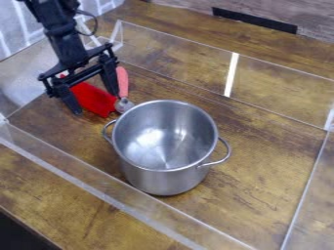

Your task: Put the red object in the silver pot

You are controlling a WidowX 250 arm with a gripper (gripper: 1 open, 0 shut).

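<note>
Gripper point(85, 90) wide apart, aimed down.

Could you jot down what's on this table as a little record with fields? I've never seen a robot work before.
surface: wooden table with clear walls around it
end effector: open, held over the red object, gripping nothing
red object: lying on the table left of the pot
silver pot: upright, empty
pink-handled utensil: beside the red object
task progress: red object not yet in the pot

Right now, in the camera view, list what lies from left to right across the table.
Gripper with jaws open → red object → pink-handled utensil → silver pot.
</note>
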